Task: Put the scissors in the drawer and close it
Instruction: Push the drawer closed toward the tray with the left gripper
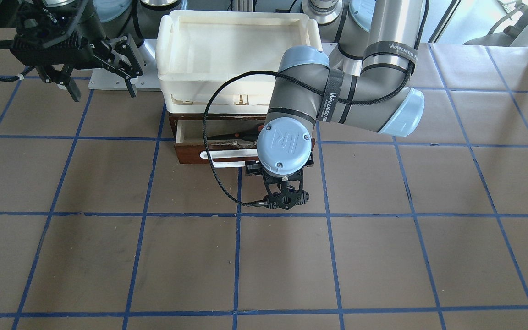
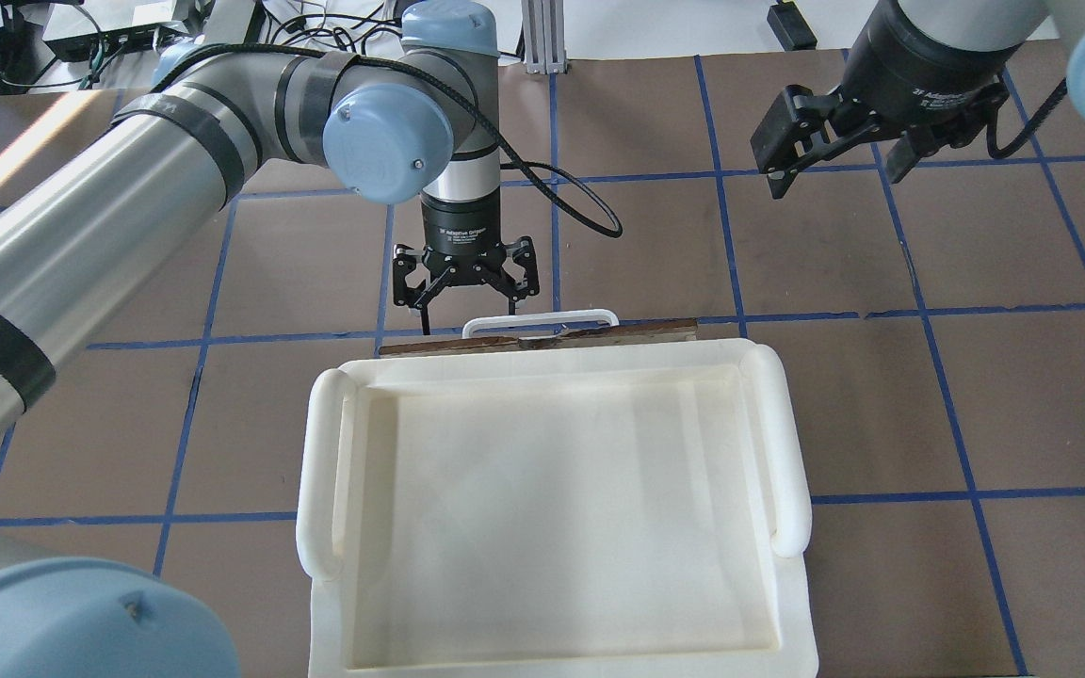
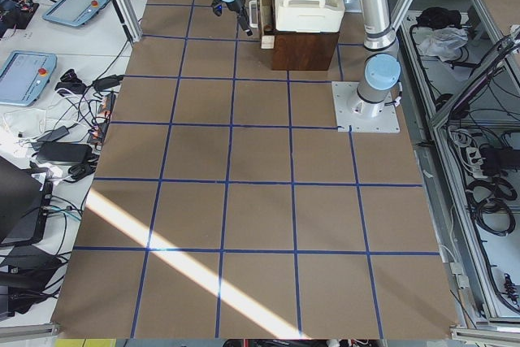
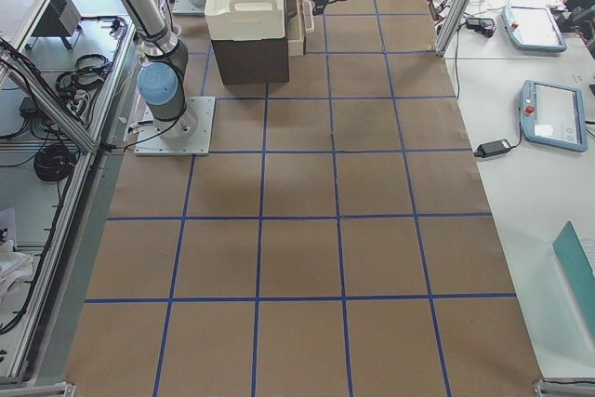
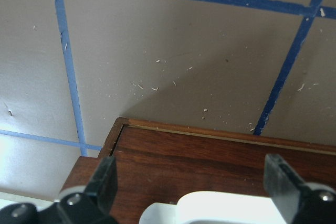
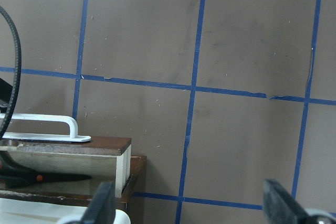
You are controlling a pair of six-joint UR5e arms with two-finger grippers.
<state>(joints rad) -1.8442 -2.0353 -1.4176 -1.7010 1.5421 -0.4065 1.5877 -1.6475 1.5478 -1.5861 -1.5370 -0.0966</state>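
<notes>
The drawer (image 1: 190, 153) stands partly open under the white tray, with its dark brown front and white bar handle (image 1: 227, 158) toward the table's middle. The scissors (image 1: 233, 136) lie inside it; they also show in the right wrist view (image 6: 42, 178). My left gripper (image 2: 464, 287) is open and empty, just in front of the drawer front and by the handle (image 2: 540, 320). In the left wrist view its fingers (image 5: 105, 182) straddle the brown front (image 5: 210, 156). My right gripper (image 2: 834, 174) is open and empty, raised off to the side of the drawer.
A large white plastic tray (image 2: 316, 452) sits on top of the brown cabinet and hides most of the drawer from overhead. The left arm's black cable (image 1: 206, 137) loops in front of the drawer. Brown table with a blue tape grid lies all around.
</notes>
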